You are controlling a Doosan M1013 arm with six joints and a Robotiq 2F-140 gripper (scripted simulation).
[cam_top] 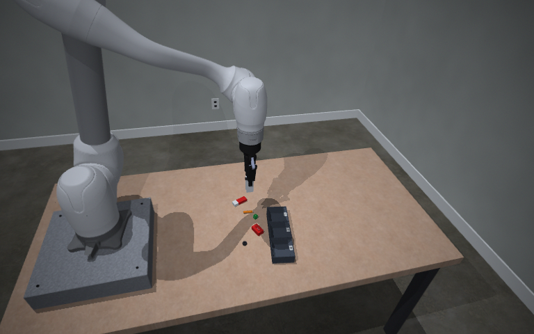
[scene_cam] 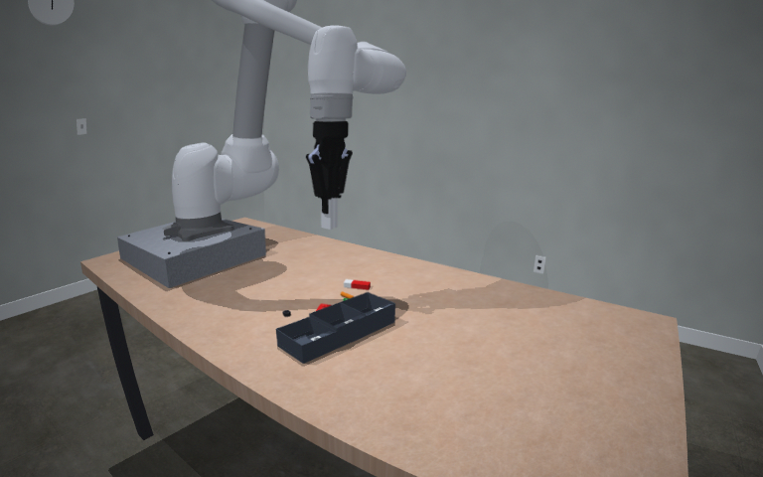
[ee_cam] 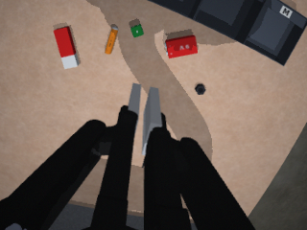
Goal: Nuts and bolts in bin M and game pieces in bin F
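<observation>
My gripper (cam_top: 249, 188) is shut and empty. It hangs well above the table, behind the small things; it also shows in the exterior view (scene_cam: 328, 220) and the wrist view (ee_cam: 144, 92). On the table lie a small black nut (cam_top: 244, 243) (ee_cam: 200, 88), a red block with pale dots (cam_top: 257, 229) (ee_cam: 182, 45), a small green piece (cam_top: 255, 216) (ee_cam: 136, 30), a thin orange stick (cam_top: 247, 211) (ee_cam: 111, 41) and a red-and-white block (cam_top: 239, 201) (ee_cam: 65, 46). The dark three-compartment bin (cam_top: 280, 234) (ee_cam: 221, 2) stands just right of them. One of its labels reads "M" in the wrist view.
The arm's grey base plate (cam_top: 92, 255) takes up the table's left end. In the exterior view the bin (scene_cam: 336, 325) hides part of the red block (scene_cam: 323, 307).
</observation>
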